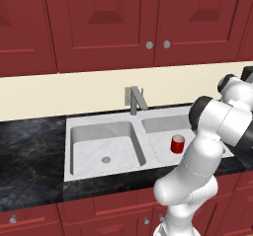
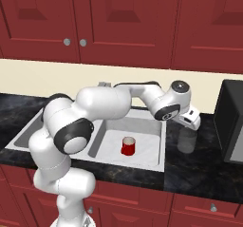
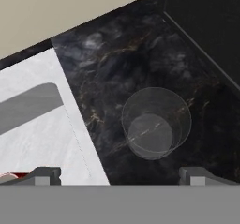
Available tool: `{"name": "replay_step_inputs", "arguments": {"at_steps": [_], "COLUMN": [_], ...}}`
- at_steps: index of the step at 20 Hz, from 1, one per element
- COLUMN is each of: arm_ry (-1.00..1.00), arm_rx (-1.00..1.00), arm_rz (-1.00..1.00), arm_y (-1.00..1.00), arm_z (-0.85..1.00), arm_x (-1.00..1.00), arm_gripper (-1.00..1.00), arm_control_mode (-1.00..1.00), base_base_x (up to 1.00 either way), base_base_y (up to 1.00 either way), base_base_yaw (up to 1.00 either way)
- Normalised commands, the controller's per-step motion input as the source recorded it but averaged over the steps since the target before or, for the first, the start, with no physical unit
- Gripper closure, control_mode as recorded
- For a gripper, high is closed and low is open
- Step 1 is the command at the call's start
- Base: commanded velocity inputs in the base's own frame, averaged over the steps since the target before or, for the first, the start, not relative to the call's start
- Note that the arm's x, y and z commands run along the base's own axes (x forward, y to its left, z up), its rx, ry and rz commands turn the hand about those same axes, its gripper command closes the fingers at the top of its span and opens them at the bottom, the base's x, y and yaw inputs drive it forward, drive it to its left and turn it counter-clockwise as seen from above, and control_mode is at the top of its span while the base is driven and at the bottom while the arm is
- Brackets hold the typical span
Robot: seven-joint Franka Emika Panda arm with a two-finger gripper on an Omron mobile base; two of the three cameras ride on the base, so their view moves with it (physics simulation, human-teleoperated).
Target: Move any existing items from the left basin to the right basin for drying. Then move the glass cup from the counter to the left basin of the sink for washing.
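Note:
The red cup stands upright in the right basin of the white sink. In the left basin I see just its drain. The glass cup stands upright on the black counter right of the sink. My gripper hangs open just above the glass cup, looking down into it, with nothing between its fingers. In the hand view the cup lies slightly right of the midline between the fingertips.
A grey faucet rises at the sink's back middle. A tall black appliance stands on the counter close to the right of the glass cup. The cream wall runs behind, with red cabinets above and below.

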Motion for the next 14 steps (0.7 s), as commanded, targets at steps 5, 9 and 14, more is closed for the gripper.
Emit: {"name": "replay_step_inputs", "arguments": {"at_steps": [5,9,14], "arm_ry": [0.00,0.00,0.00], "arm_rx": [0.00,0.00,0.00], "arm_rz": [0.00,0.00,0.00], "arm_y": [0.00,0.01,0.00], "arm_z": [-0.01,0.00,0.00], "arm_x": [0.04,0.17,0.18], "arm_gripper": [-1.00,-1.00,-1.00], "arm_control_mode": [-1.00,-1.00,-1.00], "base_base_x": [0.00,0.00,0.00], "base_base_y": [0.00,0.00,0.00], "base_base_yaw": [0.00,0.00,0.00]}}
